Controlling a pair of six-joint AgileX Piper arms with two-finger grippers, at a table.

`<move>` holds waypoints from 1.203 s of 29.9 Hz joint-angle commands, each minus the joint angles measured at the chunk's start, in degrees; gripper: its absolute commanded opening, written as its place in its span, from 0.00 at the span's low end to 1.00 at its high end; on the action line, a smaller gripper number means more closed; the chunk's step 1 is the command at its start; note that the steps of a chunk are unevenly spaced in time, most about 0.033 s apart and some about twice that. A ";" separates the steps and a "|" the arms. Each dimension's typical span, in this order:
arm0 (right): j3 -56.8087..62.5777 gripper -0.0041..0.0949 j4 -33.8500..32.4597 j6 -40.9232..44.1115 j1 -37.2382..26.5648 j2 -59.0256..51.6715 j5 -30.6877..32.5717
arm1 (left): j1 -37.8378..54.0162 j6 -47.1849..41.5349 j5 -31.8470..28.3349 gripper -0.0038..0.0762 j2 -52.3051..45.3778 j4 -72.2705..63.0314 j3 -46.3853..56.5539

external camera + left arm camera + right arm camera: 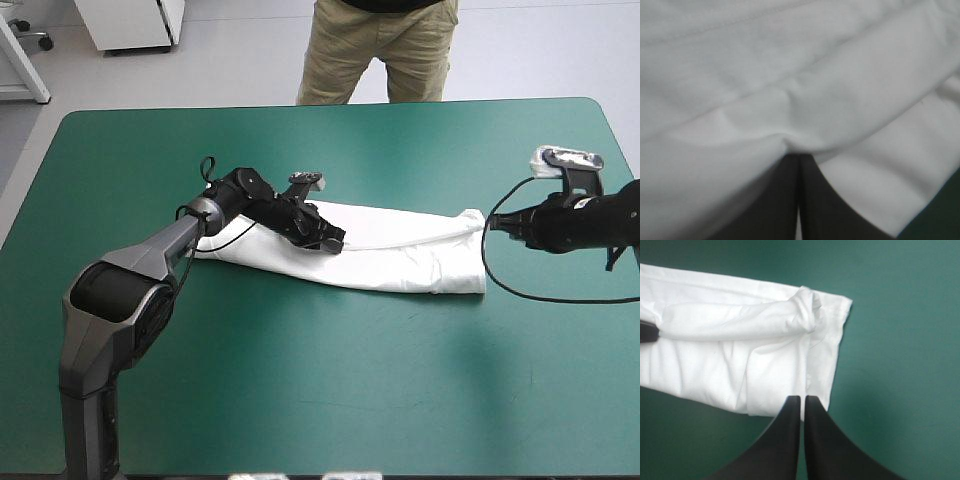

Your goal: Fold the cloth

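Note:
The white T-shirt lies folded into a long band across the middle of the table. My left gripper rests on its left half, fingers together. In the left wrist view the cloth puckers right at the tips of the left gripper, pressed there. My right gripper hovers shut at the band's right end. In the right wrist view the right gripper points at the near corner of the shirt, holding nothing; a rolled fold runs along the band.
The teal-green cover stretches wide in front of the shirt and beyond its right end. The table's far edge lies well behind the band.

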 commanded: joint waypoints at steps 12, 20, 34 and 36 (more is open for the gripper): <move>4.22 0.81 15.12 -9.79 -0.36 12.62 -7.48 | -0.26 -0.67 1.79 0.04 -2.55 -1.07 -1.23; 4.22 0.77 14.99 -11.23 -0.24 21.64 -9.10 | -0.26 -1.02 1.87 0.04 -2.55 -1.07 -1.23; 4.25 0.18 14.82 -14.45 3.05 25.34 -8.44 | -0.26 -1.02 1.16 0.04 -2.55 -0.79 -1.23; 4.25 0.03 14.10 -14.45 3.05 25.34 -8.90 | -0.26 -1.02 1.16 0.04 -2.55 -0.69 -1.23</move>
